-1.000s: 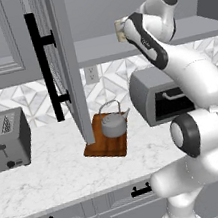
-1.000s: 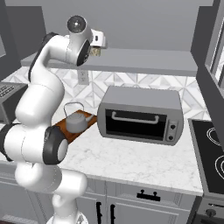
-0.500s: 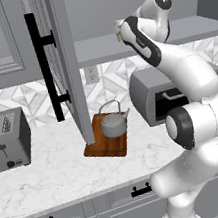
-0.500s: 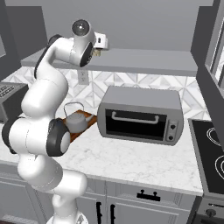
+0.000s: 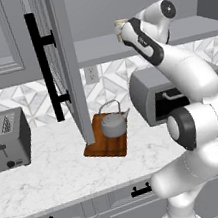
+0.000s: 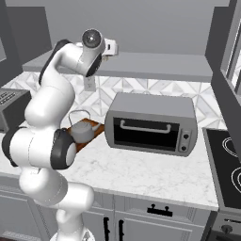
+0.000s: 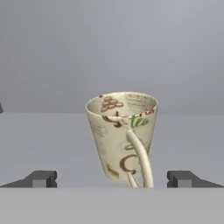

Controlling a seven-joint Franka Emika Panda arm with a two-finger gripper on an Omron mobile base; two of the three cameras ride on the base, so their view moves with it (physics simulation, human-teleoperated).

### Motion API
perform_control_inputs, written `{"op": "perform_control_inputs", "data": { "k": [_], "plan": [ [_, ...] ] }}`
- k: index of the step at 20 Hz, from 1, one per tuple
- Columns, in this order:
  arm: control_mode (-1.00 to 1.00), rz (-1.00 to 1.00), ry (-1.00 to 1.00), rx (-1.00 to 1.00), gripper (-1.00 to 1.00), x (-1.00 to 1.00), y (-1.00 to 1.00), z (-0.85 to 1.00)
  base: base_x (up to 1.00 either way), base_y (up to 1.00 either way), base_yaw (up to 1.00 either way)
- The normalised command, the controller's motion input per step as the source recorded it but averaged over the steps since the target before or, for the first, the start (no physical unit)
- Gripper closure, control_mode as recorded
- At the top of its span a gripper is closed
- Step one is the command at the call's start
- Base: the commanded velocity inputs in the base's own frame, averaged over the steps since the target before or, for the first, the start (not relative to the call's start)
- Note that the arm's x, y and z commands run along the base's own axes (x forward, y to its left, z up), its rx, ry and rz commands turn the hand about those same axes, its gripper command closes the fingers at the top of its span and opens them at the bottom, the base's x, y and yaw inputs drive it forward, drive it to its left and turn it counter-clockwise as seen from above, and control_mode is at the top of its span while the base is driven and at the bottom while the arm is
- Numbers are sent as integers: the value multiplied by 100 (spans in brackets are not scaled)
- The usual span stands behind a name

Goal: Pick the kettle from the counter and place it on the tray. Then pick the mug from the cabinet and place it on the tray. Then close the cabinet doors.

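Since the small cream ceramic mug [image 7: 123, 138] sits dead ahead between the gripper's [image 7: 112, 178] wide-apart, empty fingers on the grey cabinet shelf [image 7: 43, 140], I'd creep forward and squeeze its body, dodging the handle.

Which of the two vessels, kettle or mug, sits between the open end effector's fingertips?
The mug, cream and upright on the cabinet shelf, handle facing the end effector. The grey kettle sits below on the tray.

a rendered kitchen: marble counter [image 5: 51, 174], toaster [image 5: 5, 141], toaster oven [image 6: 150, 124], stovetop [image 6: 226, 162].
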Motion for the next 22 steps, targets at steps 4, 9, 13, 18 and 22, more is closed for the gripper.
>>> {"op": "perform_control_inputs", "data": {
  "k": [4,9,13,18,22],
  "plan": [
    [-100,14,-12,9,-100,17,-12,0,0,0,0],
    [-100,12,-9,8,-100,12,-20,0,0,0,0],
    [-100,2,-4,3,-100,1,-10,0,0,0,0],
    [-100,1,-3,0,100,0,0,0,0,0,0],
    [-100,0,-3,0,100,-1,2,0,0,0,0]
  ]
}}
